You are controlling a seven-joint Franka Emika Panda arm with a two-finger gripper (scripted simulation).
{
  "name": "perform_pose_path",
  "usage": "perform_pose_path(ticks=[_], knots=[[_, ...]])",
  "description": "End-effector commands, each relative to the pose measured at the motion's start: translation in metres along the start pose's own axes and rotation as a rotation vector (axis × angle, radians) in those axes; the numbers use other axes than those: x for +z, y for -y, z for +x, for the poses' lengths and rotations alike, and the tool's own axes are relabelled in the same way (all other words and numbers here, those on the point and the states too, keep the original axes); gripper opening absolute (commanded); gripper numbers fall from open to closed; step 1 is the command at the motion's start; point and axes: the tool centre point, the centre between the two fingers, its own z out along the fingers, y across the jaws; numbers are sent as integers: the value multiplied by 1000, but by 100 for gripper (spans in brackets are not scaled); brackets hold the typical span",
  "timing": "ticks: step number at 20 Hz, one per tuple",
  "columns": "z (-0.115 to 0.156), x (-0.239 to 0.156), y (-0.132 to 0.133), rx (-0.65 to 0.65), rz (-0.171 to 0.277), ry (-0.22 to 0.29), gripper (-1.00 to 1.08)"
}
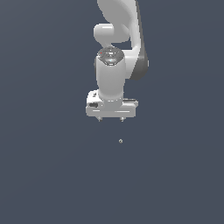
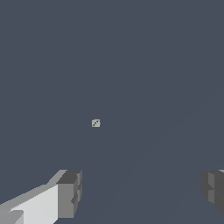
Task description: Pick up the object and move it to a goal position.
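Observation:
The object (image 1: 120, 141) is a tiny pale grey speck on the dark floor, below my gripper and a little toward the exterior view's right. In the wrist view it (image 2: 96, 123) shows as a small pale speckled block, away from the fingers. My gripper (image 1: 110, 119) hangs from the white arm with only the two short fingertips showing under the hand. In the wrist view the gripper (image 2: 142, 192) is open wide, with one grey finger pad (image 2: 70, 194) and the other finger pad (image 2: 214, 190) far apart and nothing between them.
The white and grey arm (image 1: 118, 52) comes down from the top of the exterior view. A plain dark grey-blue floor (image 1: 52, 175) lies all around.

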Motion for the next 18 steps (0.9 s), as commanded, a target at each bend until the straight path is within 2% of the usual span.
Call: perform_pose_path(ticks=[1,10,18], knots=[[0,0,0,0,0,0,100],[-7,6,24,15,29,27,100],[-6,8,24,34,29,28,100]])
